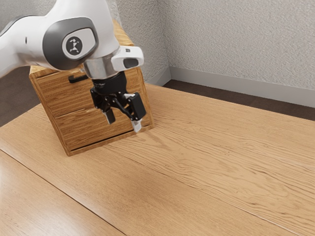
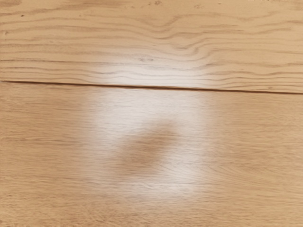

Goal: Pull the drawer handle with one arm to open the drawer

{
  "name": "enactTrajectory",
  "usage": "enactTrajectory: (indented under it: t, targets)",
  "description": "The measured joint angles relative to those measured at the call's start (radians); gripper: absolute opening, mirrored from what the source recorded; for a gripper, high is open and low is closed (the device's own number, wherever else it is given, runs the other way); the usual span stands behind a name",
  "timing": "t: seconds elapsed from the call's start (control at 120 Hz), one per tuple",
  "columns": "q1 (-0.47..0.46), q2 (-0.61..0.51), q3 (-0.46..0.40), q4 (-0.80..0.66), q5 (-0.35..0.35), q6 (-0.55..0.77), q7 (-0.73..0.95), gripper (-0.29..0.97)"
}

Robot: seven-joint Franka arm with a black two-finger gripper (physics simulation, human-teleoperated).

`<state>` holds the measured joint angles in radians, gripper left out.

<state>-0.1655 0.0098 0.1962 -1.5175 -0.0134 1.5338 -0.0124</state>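
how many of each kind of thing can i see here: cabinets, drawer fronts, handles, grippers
light wooden drawer cabinet: 1
wooden drawer fronts in view, upper and lower: 2
black bar handle: 1
black two-finger gripper: 1
total: 5

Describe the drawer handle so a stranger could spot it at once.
Find the small wooden drawer cabinet on the light wooden table. Near the top of its front, toward the exterior view's left of the black two-finger gripper, sits a short black bar handle. It is the one dark fitting visible on that wood face.
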Motion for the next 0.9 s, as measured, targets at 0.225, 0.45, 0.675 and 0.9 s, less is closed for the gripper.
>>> enactTrajectory:
  t: [0.225,0.45,0.675,0.9]
  targets:
    - [0.046,-0.016,-0.003,0.014,0.004,-0.003,-0.003,0.68]
    - [-0.005,-0.15,-0.061,0.076,0.12,-0.041,0.003,0.68]
    - [0.007,-0.155,-0.026,0.076,0.245,-0.079,0.049,0.68]
    - [0.32,-0.188,-0.345,0.051,0.336,-0.089,0.108,0.68]
